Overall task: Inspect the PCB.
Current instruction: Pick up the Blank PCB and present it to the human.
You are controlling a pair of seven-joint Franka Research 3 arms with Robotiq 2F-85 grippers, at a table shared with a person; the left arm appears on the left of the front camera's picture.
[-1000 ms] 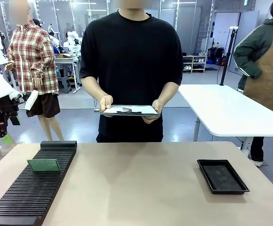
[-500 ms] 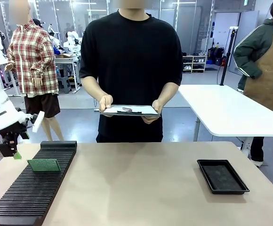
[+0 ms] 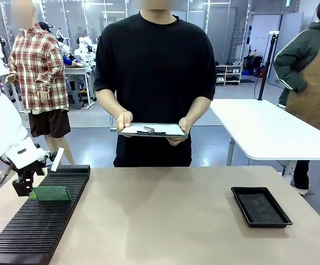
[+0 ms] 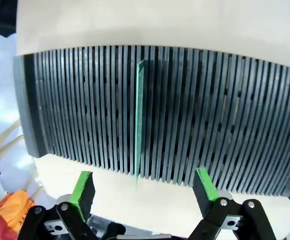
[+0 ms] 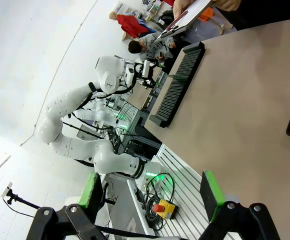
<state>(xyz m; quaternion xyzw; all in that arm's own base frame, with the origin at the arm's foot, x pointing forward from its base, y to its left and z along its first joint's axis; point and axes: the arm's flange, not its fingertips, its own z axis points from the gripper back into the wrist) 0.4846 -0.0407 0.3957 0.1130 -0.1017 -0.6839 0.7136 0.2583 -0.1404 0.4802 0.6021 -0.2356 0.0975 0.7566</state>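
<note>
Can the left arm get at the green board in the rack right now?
Probably yes: the open left gripper lines up on the board, which stands upright in the rack with the neighbouring slots empty.

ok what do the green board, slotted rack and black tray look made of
Thin green rectangular circuit board: likely fibreglass laminate, matte, finely speckled face. Long black slotted rack: probably moulded plastic, matte, even ribs. Shallow black rectangular tray: probably plastic, faint sheen on its floor.
</note>
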